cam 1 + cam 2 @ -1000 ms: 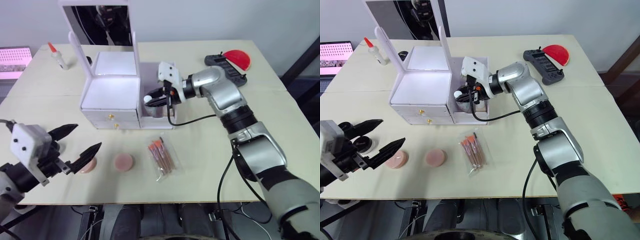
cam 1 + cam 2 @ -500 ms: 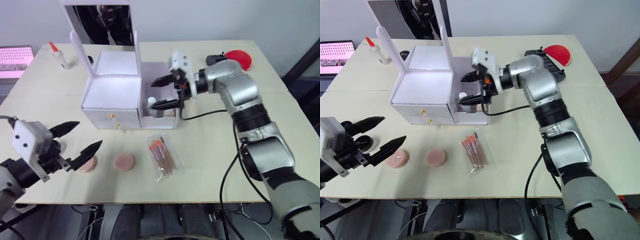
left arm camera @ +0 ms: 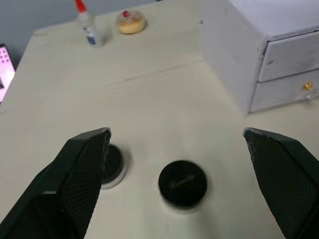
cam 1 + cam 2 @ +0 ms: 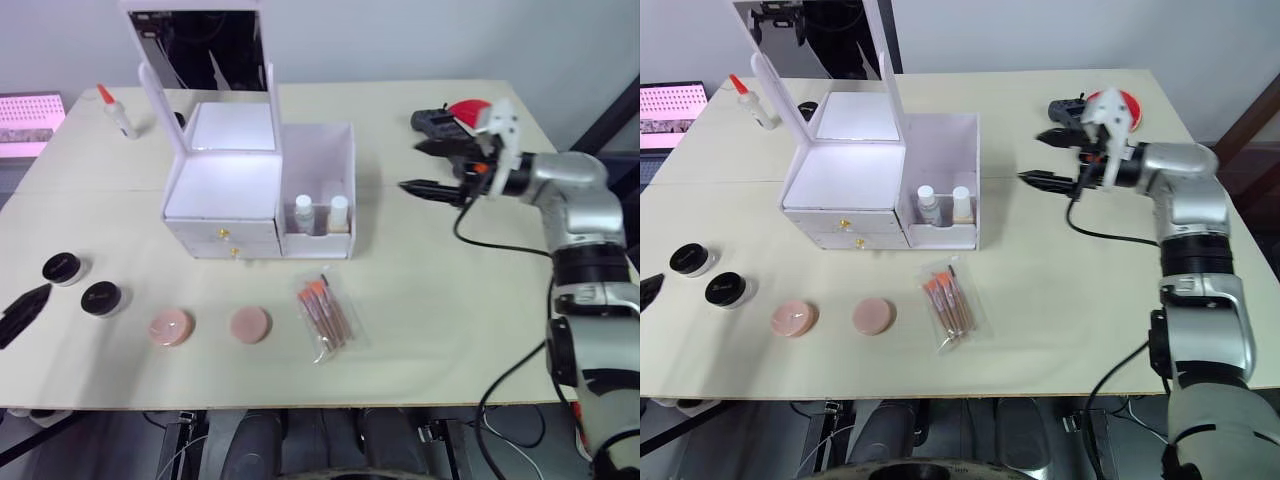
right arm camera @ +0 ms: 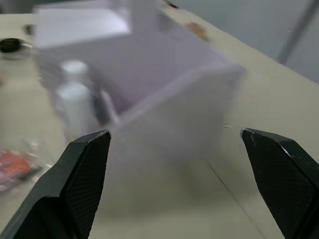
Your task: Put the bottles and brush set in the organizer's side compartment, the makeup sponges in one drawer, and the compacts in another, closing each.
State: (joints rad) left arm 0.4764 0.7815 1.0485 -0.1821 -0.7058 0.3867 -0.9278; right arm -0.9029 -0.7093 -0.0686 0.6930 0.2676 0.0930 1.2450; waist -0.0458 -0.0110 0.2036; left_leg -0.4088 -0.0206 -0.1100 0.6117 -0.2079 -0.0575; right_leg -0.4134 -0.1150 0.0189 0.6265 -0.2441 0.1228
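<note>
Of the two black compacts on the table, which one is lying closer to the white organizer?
The compact just left of the pink sponge is closer to the organizer. The other compact lies further out toward the table's left edge.

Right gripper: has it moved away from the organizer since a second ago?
Yes. The right gripper, open and empty, has pulled back from the organizer side compartment toward the table's right side, near the black controller, leaving two bottles inside.

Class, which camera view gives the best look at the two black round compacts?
The left wrist view: the two black round compacts sit close, between the open left pincer's fingers, one partly hidden. Both eye views show them whole but small at the table's left edge.
</note>
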